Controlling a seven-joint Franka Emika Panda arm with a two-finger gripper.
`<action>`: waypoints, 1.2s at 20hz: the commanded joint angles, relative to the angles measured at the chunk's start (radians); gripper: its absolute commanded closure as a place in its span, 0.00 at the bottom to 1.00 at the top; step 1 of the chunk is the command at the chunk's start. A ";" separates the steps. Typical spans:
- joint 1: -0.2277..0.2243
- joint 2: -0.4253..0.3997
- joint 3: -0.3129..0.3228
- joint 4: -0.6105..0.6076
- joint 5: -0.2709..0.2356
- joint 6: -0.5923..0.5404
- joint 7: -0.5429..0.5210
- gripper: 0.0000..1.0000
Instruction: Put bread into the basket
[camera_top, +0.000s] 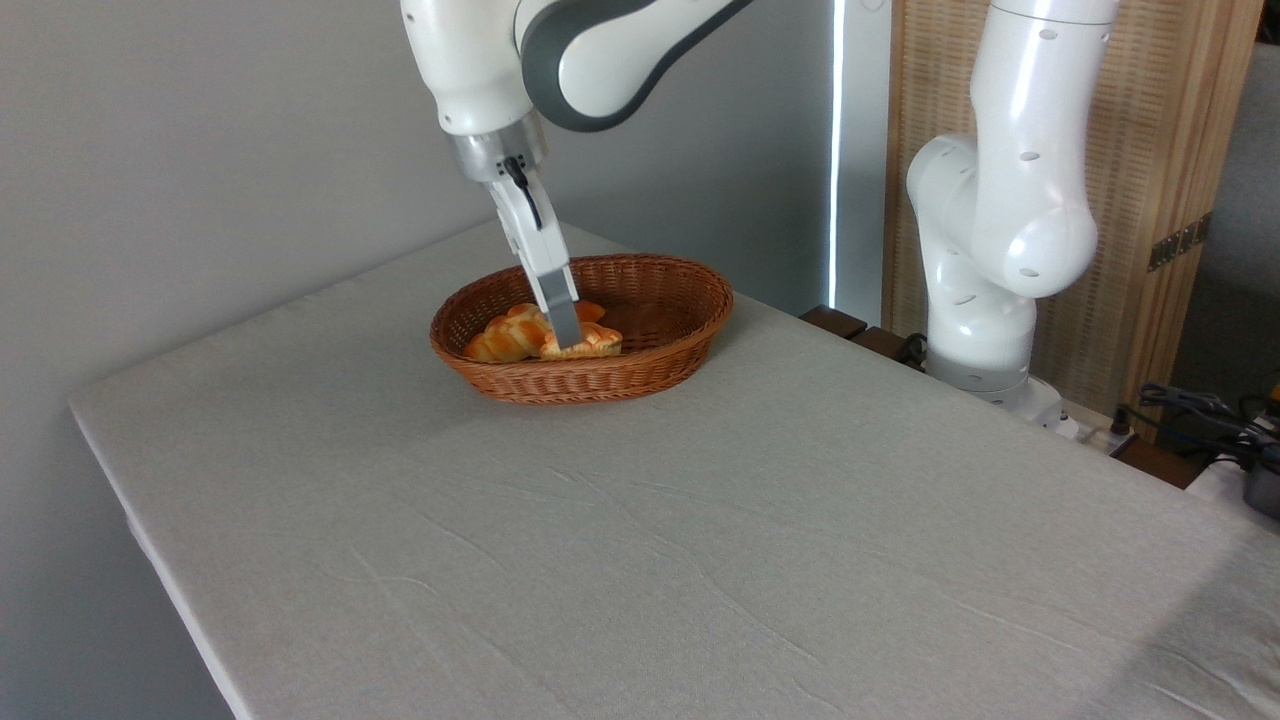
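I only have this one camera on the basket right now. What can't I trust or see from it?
- Fixed camera: gripper opening; the fingers appear edge-on as one strip, so open or shut is unclear.
- Bread: fingertips cover part of it; grip or mere contact cannot be told.
- Croissant-like bread: its lower part is hidden by the basket wall.
- Arm: upper links cut off by the top edge.

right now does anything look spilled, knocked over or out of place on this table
Nothing stands out. The basket sits flat on the table, and both the bread and the croissant lie inside it. The gripper reaches down into the basket at the bread.
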 joint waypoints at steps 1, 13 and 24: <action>0.000 -0.009 0.022 0.052 0.004 0.002 0.019 0.00; 0.167 0.126 0.096 0.500 0.090 -0.225 0.015 0.00; 0.292 0.134 0.049 0.531 0.093 -0.294 -0.039 0.00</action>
